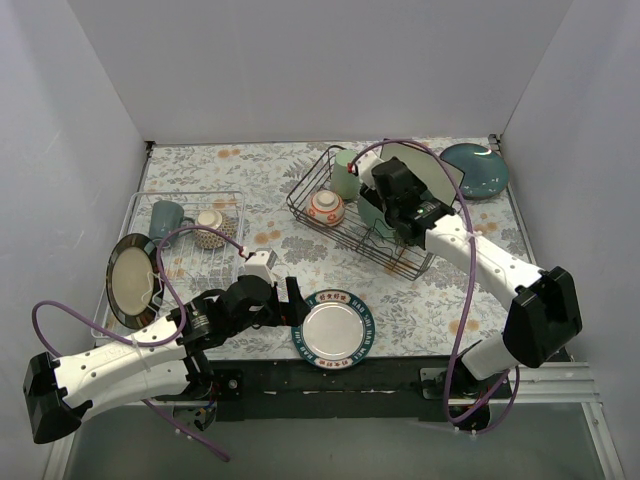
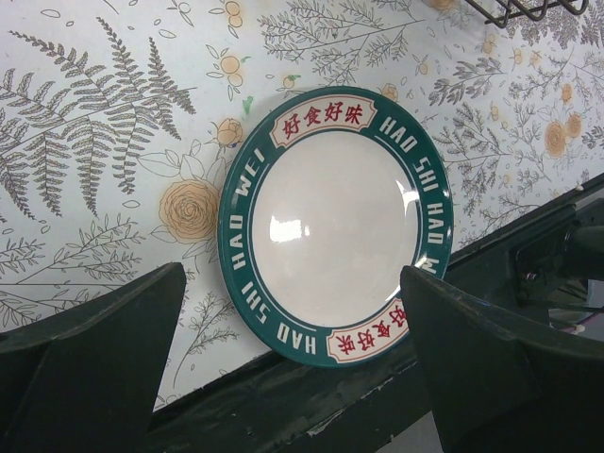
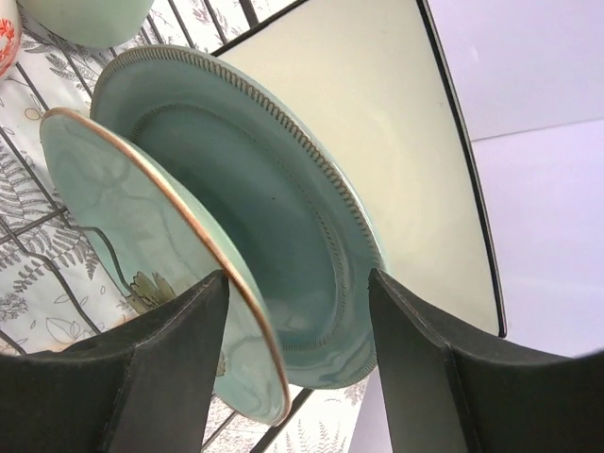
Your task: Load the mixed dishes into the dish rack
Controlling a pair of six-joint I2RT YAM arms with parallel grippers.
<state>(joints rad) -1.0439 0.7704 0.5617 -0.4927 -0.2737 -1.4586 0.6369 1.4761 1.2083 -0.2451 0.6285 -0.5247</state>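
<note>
The black wire dish rack [image 1: 345, 230] stands at the back centre-right. In it are the pale green cup [image 1: 346, 174], the red-orange bowl [image 1: 326, 207] and the white square plate [image 1: 422, 170]. My right gripper [image 1: 385, 218] is open over the rack. In the right wrist view its jaws [image 3: 297, 349] straddle the lower edges of two upright light green plates, one gold-rimmed with a flower [image 3: 132, 212], one bead-rimmed [image 3: 255, 198], in front of the white plate [image 3: 377, 123]. My left gripper [image 1: 296, 304] is open and empty beside a green-rimmed plate [image 1: 335, 328], which also shows in the left wrist view [image 2: 335, 222].
A pale wire tray [image 1: 232, 200] at the left holds a grey mug [image 1: 167, 217] and a patterned bowl [image 1: 210, 228]. A black-rimmed plate [image 1: 130, 281] lies at the far left. A dark teal plate [image 1: 476, 170] sits right of the rack. White walls enclose the table.
</note>
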